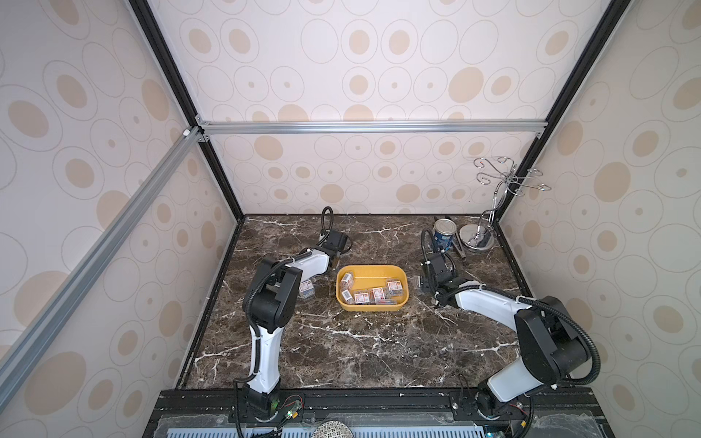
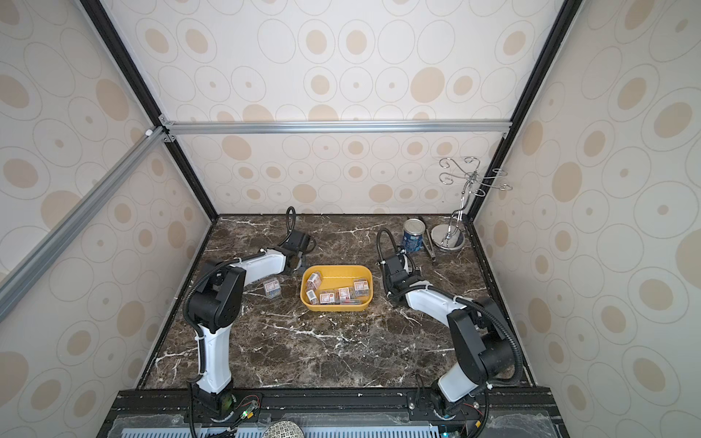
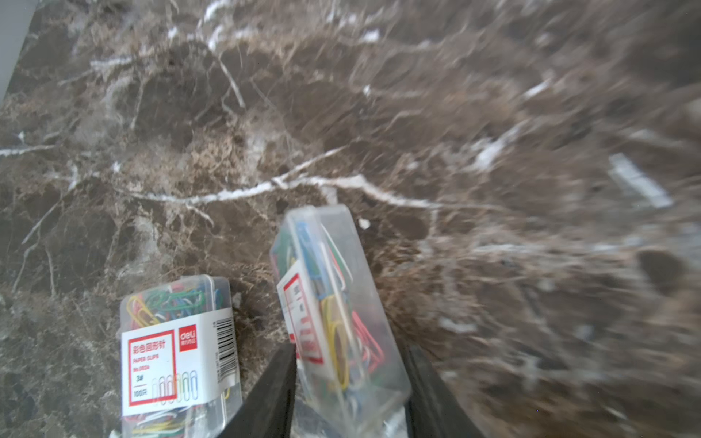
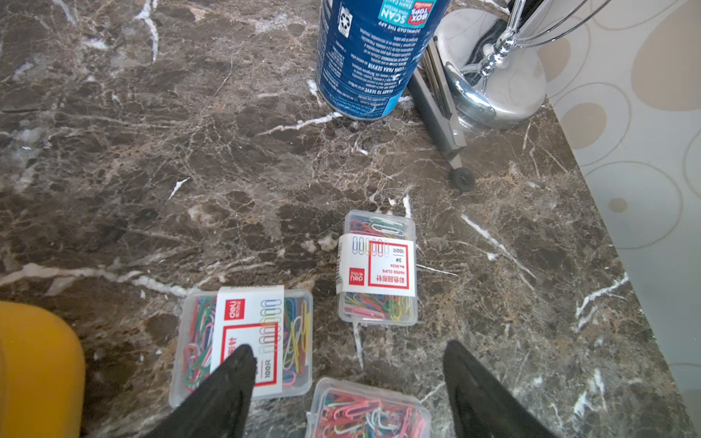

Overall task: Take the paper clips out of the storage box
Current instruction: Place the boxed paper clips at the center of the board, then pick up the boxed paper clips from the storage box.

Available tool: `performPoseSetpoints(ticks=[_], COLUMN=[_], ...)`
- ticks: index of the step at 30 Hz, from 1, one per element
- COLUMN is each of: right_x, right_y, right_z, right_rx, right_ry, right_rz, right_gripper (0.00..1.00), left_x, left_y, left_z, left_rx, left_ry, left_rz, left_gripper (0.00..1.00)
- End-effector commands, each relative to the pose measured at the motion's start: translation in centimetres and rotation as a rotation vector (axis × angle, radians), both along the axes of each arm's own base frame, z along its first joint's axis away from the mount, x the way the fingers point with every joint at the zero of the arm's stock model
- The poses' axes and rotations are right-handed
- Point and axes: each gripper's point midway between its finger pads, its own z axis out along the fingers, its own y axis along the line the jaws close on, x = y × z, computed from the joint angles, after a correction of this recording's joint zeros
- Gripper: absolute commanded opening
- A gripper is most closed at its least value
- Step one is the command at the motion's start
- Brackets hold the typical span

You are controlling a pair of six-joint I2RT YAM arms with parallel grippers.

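Observation:
The storage box (image 1: 371, 268), a shallow yellow tray, sits mid-table in both top views and holds several clear boxes of paper clips (image 1: 377, 294). Left of the tray, my left gripper (image 3: 349, 352) is closed. One paper clip box (image 3: 341, 288) stands tilted on edge between its fingers, gripped on both sides. Another box (image 3: 178, 352) lies flat beside it on the marble. Right of the tray, my right gripper (image 4: 347, 347) hangs open over three more boxes on the table (image 4: 379, 269) (image 4: 246, 341) (image 4: 368, 413), gripping none. The tray's corner (image 4: 38, 364) shows beside them.
A blue-labelled tin can (image 1: 444, 233) stands at the back right. Next to it are a chrome hook stand (image 1: 478, 237) and metal tongs (image 4: 440, 125). Patterned walls close off the table's left, right and back sides.

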Motion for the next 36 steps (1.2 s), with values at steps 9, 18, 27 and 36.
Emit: performPoseSetpoints(ticks=[9, 18, 27, 36], right_x=[0.0, 0.0, -1.0, -3.0], right_y=[0.1, 0.1, -0.2, 6.1], right_z=[0.4, 0.7, 1.5, 6.8], right_rx=[-0.021, -0.023, 0.015, 0.202], right_ry=[-0.008, -0.02, -0.002, -0.076], right_rz=[0.001, -0.001, -0.037, 0.143], right_gripper=[0.79, 0.79, 0.78, 0.78], left_x=[0.1, -8.2, -16.1, -17.4], left_y=[-0.6, 2.7, 8.9, 12.4], left_z=[4.9, 14.3, 13.3, 9.0], left_rx=[-0.058, -0.238, -0.193, -0.188], left_ry=[-0.117, -0.45, -0.637, -0.714], left_rz=[-0.014, -0.011, 0.08, 0.244], left_gripper=[0.44, 0.48, 0.62, 0.72])
